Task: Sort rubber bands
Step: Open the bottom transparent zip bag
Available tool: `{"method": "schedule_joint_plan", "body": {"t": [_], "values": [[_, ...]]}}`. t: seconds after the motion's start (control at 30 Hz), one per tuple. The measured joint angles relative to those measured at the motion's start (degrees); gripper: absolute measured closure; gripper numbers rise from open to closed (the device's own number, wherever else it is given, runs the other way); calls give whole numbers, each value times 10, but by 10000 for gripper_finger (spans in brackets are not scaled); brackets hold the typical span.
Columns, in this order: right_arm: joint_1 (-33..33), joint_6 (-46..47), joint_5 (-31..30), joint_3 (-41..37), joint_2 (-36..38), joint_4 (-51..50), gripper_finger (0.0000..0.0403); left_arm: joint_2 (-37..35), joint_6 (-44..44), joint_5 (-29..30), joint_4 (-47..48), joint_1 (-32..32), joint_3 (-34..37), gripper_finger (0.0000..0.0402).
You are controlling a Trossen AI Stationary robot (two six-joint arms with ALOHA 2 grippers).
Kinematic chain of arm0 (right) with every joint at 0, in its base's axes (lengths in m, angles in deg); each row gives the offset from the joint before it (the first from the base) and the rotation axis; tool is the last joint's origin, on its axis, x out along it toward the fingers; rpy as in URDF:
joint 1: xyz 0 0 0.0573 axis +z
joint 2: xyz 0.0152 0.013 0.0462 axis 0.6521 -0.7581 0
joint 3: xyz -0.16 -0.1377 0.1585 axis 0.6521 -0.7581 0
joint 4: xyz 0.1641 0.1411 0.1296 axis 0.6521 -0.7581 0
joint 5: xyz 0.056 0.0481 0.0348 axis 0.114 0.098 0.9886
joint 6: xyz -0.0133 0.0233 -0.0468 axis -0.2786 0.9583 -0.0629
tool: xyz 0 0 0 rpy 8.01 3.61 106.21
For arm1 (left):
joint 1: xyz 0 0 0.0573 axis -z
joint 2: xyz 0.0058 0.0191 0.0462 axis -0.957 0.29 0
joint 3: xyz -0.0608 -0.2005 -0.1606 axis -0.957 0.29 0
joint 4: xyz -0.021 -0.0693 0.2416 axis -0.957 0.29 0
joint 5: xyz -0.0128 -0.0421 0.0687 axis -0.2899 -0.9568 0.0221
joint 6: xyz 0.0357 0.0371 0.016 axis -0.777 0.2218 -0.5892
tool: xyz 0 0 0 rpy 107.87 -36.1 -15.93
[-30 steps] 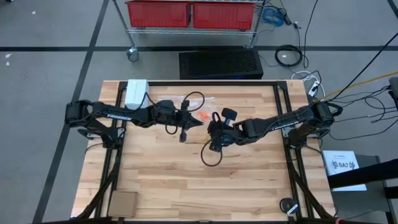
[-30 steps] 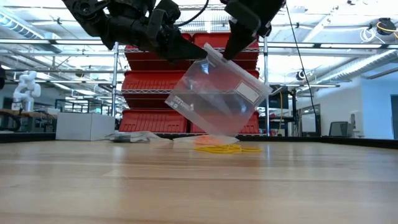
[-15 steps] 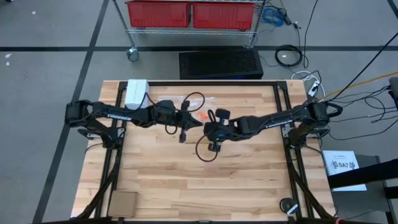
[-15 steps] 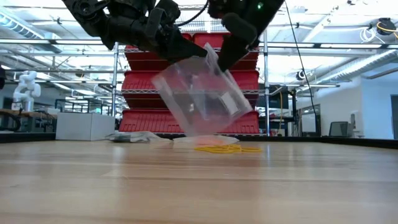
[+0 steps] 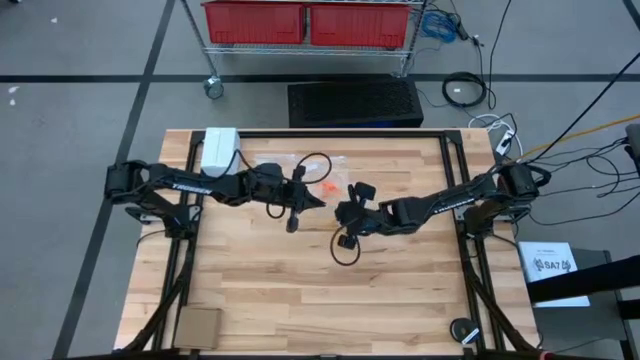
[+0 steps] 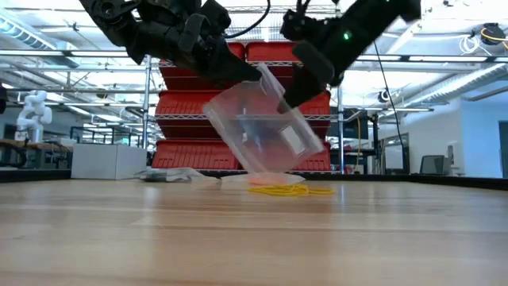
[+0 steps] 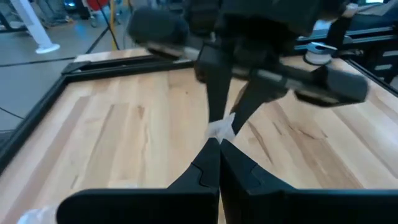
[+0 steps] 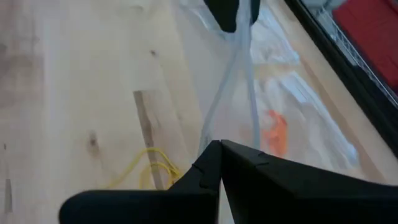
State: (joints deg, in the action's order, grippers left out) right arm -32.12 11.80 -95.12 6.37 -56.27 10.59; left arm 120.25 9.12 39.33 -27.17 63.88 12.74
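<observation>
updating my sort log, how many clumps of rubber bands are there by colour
yellow clump: 1, loose on the table
orange clump: 1, at the flat clear bags
total: 2 clumps; single bands too tangled to count

Left end effector (image 7: 219, 144) base cut off (bottom edge); far arm (image 7: 261, 56) blurred.

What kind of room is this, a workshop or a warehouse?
Probably a robotics lab or workshop. A wooden table stands on a gray floor marked with tape, red storage bins fill a wire shelf behind it, loose cables lie about, and more benches and equipment show in the background.
</observation>
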Motion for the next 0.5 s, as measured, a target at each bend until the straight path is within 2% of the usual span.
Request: {"method": "schedule_joint_plan", "body": {"t": [0.13, 0.3, 0.4, 0.5], "values": [[-2, -20, 4, -57, 0, 116, 403, 0, 0, -2, 11, 12, 0, 402], [-21, 14, 10, -66, 1, 178, 402, 0, 0, -3, 15, 19, 0, 402], [-32, 18, 65, -66, 1, 203, 387, 0, 0, -3, 17, 20, 0, 402], [-34, 14, 114, -66, 1, 215, 354, 0, 0, -3, 17, 20, 0, 402]]}}
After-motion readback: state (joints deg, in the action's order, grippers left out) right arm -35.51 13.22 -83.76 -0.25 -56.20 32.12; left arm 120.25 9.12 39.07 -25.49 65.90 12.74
